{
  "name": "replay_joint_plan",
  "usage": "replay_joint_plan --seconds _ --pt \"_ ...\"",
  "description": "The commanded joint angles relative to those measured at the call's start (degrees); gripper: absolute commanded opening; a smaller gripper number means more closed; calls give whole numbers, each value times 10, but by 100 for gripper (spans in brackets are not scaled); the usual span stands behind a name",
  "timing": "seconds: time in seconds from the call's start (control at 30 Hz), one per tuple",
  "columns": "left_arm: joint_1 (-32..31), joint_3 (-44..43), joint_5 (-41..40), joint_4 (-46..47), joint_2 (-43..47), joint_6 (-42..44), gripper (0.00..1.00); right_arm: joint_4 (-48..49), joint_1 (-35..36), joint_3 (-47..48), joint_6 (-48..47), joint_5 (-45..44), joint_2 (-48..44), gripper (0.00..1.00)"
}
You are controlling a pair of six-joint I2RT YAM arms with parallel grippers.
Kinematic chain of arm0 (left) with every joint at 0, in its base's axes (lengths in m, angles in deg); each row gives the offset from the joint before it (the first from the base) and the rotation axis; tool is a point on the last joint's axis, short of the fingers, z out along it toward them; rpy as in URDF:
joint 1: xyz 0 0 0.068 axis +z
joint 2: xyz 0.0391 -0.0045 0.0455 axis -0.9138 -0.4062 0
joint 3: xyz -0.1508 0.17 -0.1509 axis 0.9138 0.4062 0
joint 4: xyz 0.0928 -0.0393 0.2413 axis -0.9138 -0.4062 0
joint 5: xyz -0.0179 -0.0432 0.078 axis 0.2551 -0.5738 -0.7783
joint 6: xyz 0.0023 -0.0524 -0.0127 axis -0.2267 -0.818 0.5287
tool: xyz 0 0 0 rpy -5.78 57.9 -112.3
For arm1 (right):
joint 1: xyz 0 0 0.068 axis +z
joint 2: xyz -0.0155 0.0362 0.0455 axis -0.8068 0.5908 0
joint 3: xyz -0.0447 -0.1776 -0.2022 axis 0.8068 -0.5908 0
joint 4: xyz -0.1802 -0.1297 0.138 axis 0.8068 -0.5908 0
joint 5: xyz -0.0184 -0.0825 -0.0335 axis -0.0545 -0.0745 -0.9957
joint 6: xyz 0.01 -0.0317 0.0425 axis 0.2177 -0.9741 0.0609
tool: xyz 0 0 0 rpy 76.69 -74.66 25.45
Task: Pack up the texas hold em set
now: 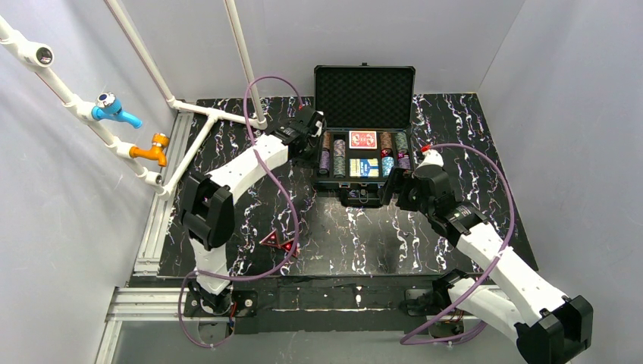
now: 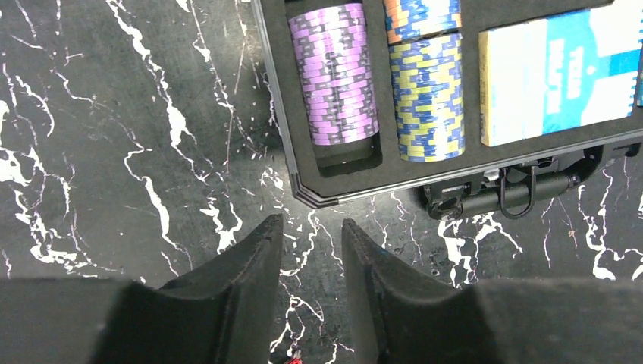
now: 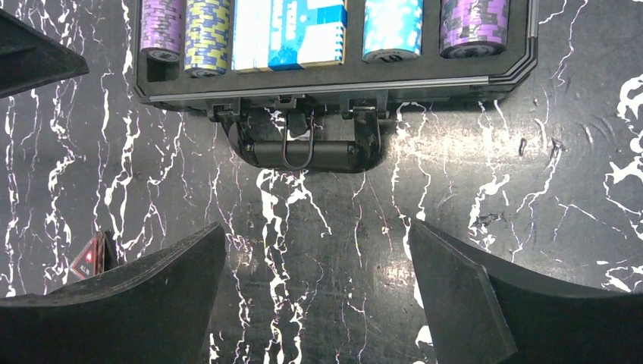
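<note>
The case [image 1: 364, 85] sits open at 12 o'clock on the tabletop [image 1: 364, 243], lid upright, with the chips [image 2: 334, 72] and both decks [image 1: 363, 139] already in their slots. The two triangles [image 1: 277, 242] lie loose at about 7 o'clock from it, so fetching them looks like the step in hand. The left fingers [image 2: 250, 273] hover off the case's 9 o'clock side, narrow and holding nothing. The right fingers [image 3: 152, 288] stand wide and empty at 6 o'clock, before the handle [image 3: 303, 152]. The left arm is nearer: widen first, come down flat over one triangle, and keep the cable clear. Leave the lid until both are in.
</note>
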Motion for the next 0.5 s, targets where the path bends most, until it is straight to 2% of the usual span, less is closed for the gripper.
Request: replay_joint_plan --seconds 0.0,0.1,0.47 --pt "1 40 40 57 24 10 30 28 -1 -12 11 10 0 98" --pt "1 44 54 69 15 6 23 27 -1 -13 12 10 -2 98" --pt "1 34 67 83 -25 -9 20 14 -1 -10 14 3 -10 98"
